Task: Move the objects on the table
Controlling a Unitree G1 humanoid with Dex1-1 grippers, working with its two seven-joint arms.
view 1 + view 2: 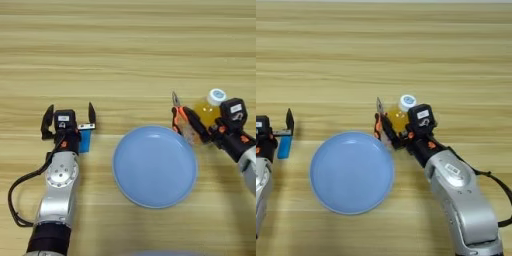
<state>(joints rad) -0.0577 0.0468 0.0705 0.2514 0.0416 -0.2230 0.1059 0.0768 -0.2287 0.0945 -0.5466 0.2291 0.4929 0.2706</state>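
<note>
- we see a wide wooden table (130, 50) with pale stripes running side to side.
- a round light-blue plate (154, 166) sits near the middle of it, and nothing lies on the plate.
- our left gripper (69, 119) is left of the plate, with its two black fingers spread wide apart.
- the little blue bar (85, 140) lies flat on the table just under that gripper, near its inner finger. we cannot tell if a finger touches it.
- our right gripper (387, 121) is at the plate's upper right edge.
- the small bottle (400, 116) of orange drink with a white cap sits between its fingers, tipped a bit. the fingers look pinched on the bottle.
- the bottle is just past the plate's rim, not on the plate.
</note>
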